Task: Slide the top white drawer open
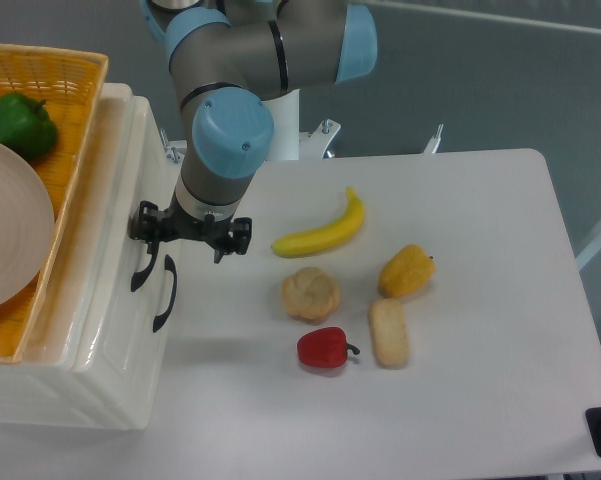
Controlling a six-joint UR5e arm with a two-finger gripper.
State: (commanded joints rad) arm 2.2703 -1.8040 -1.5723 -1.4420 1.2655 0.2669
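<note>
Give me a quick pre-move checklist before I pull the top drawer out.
1. Gripper at the top white drawer's black handle: ok, it sits at the handle's upper end.
2. Fingers closed on the handle: not yet, the gripper is open.
3. Drawer state: it looks closed, not yet slid out.
4. Pull path over the table: ok, banana and bread roll lie apart from the cabinet front.
5. Lower drawer handle clear of the gripper: ok.
6. Orange basket on top steady: cannot tell.
</note>
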